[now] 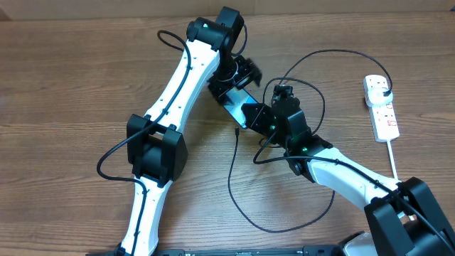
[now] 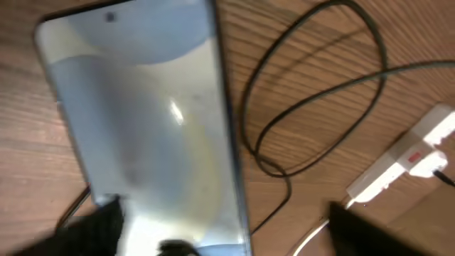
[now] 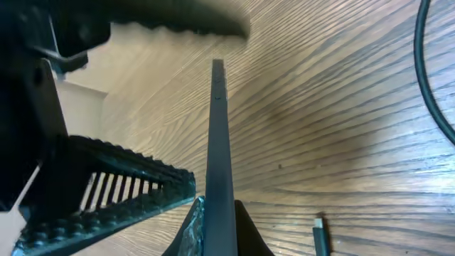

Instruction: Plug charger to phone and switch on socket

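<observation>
The phone (image 1: 237,107) is held on edge, tilted above the table. My right gripper (image 1: 261,116) is shut on its lower end; in the right wrist view the phone (image 3: 217,135) shows edge-on between my two fingers (image 3: 219,231). My left gripper (image 1: 242,75) is open at the phone's upper end. In the left wrist view the lit screen (image 2: 142,121) lies between its spread fingers (image 2: 224,220). The charger (image 1: 313,60) loops over the table, its connector tip (image 1: 235,131) lying free by the phone (image 3: 320,235). Its white plug (image 1: 384,93) sits in the socket (image 1: 382,108).
The socket's thick white lead (image 1: 393,160) runs toward the front right. The black cable's big loop (image 1: 284,220) lies on the wood in front of my right arm. The socket (image 2: 405,160) and cable loops (image 2: 313,92) also show in the left wrist view.
</observation>
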Action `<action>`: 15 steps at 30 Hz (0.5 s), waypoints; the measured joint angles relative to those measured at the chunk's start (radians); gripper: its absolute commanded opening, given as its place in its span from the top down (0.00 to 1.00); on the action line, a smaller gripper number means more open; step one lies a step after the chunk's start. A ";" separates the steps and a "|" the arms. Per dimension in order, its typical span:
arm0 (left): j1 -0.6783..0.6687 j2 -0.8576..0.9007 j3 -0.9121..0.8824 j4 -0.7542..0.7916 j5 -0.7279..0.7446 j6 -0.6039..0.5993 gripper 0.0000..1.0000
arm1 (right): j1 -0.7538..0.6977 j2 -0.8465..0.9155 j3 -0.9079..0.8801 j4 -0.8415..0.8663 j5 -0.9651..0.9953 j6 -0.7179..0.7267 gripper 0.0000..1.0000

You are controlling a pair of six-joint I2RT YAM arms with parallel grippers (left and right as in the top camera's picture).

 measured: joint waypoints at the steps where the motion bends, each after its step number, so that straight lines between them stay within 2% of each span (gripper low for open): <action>1: 0.000 0.000 0.000 0.007 0.006 0.015 0.00 | 0.000 0.000 0.000 0.000 -0.001 -0.001 0.96; 7: 0.019 -0.016 0.000 0.024 0.006 0.148 0.01 | -0.034 0.000 0.000 0.000 -0.028 -0.005 0.96; 15: 0.082 -0.189 0.000 -0.077 -0.126 0.444 0.00 | -0.147 -0.001 0.000 0.000 -0.190 -0.029 0.96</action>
